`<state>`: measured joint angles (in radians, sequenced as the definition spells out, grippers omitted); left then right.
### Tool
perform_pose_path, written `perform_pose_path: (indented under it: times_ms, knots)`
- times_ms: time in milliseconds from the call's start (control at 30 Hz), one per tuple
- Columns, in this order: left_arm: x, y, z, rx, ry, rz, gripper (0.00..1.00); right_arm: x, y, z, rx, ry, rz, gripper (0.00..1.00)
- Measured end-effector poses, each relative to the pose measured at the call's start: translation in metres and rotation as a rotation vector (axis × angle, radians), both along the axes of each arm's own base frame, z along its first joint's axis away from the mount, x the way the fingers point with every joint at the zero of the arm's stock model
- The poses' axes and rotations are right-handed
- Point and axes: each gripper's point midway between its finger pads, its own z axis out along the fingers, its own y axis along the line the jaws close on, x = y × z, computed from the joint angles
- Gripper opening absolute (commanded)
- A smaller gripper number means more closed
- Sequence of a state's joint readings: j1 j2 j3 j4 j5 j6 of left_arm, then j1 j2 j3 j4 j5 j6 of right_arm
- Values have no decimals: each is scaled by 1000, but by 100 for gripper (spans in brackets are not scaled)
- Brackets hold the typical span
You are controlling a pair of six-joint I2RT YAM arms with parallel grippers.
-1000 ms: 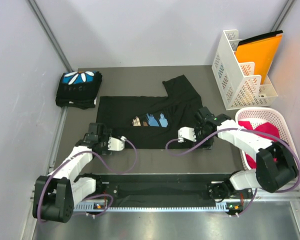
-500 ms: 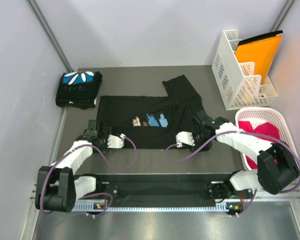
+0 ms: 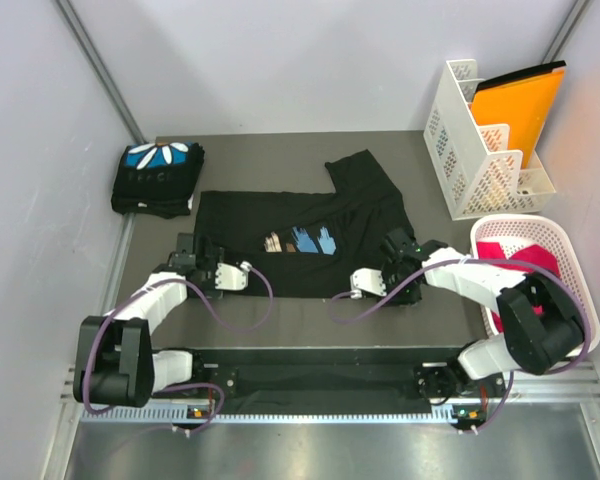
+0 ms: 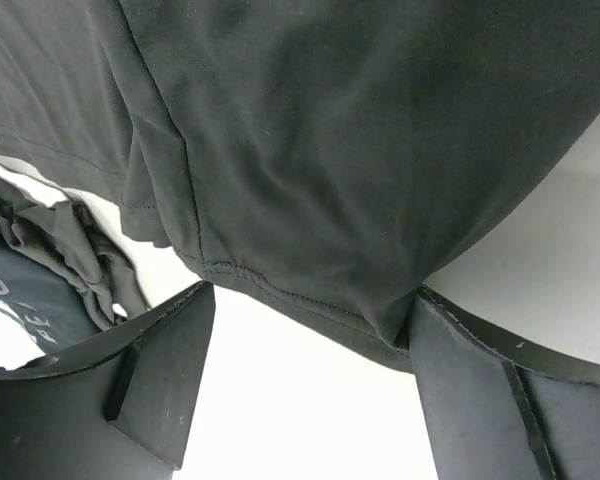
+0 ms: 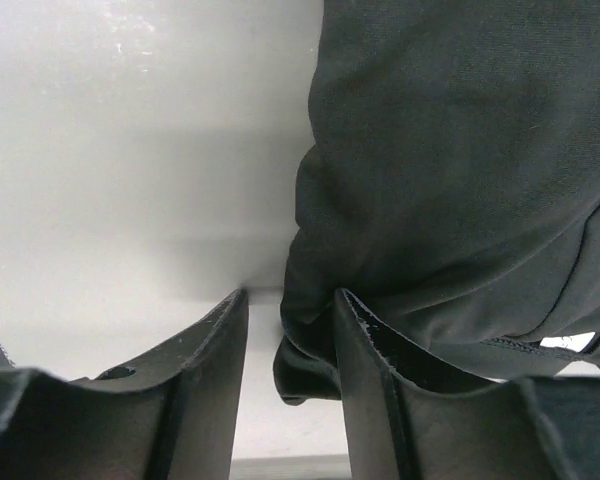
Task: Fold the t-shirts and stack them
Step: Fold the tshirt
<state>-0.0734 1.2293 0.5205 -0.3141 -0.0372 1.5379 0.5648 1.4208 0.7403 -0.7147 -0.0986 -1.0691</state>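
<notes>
You are working over a dark table [image 3: 280,160] with two black t-shirts on it; the folded t-shirt [image 3: 157,178] is sitting at the far left corner, its blue print with white petals facing up; the spread t-shirt [image 3: 300,235] is lying flat across the middle of the table, one sleeve reaching toward the far edge, its blue-and-tan print [image 3: 300,241] showing near the centre

Your left fingers [image 4: 160,370] are standing wide apart at the near left corner of the spread t-shirt; the stitched hem is hanging in the gap between them, brushing the inner face of one finger and staying clear of the other, so nothing is being pinched there

Your right fingers [image 5: 210,390] are sitting at the near right corner of the same shirt with only a narrow gap between them; a bunched fold of the hem is lying in that gap against one finger, while a thin sliver of light is showing beside the other; you cannot tell whether they are actually gripping the cloth

Along the right edge, a white rack [image 3: 475,140] holding an orange folder [image 3: 520,110] is standing at the far corner; a white basket [image 3: 525,220] with a red cloth [image 3: 520,262] is sitting just nearer
</notes>
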Motion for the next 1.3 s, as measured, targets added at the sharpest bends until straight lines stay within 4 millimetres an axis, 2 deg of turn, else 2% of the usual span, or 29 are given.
perform_pose_path:
  times_ms: [133,267,367,433,467,533,600,667,700,1033,1300]
  knots:
    - [2,0,0,-7,-1,-5,74,3,0,0,-4,-11,-8,34]
    - [2,-2,-2,-21,4,-11,67,8,0,-1,-11,-31,-10,25]
    - [2,-2,-4,-26,15,-16,65,10,0,-1,-15,-41,-12,23]
    - [2,-2,-4,-30,20,-21,59,12,-1,-1,-18,-45,-14,21]
    - [2,-2,-4,-33,23,-23,48,12,-1,-1,-19,-46,-15,18]
    - [0,-3,-7,-44,41,-32,36,13,-2,-1,-21,-49,-15,15]
    - [-4,-3,-11,-52,75,-35,19,15,-2,0,-23,-50,-14,5]
    - [-7,-4,-13,-60,109,-39,12,17,-2,0,-25,-51,-11,0]
    - [-8,-5,-14,-64,122,-41,0,17,-3,0,-25,-52,-10,0]
    - [-30,-4,-3,-66,193,-116,0,18,-6,1,-23,-57,29,0]
    - [-48,-6,-1,-58,243,-180,0,22,-20,1,-40,-74,64,0]
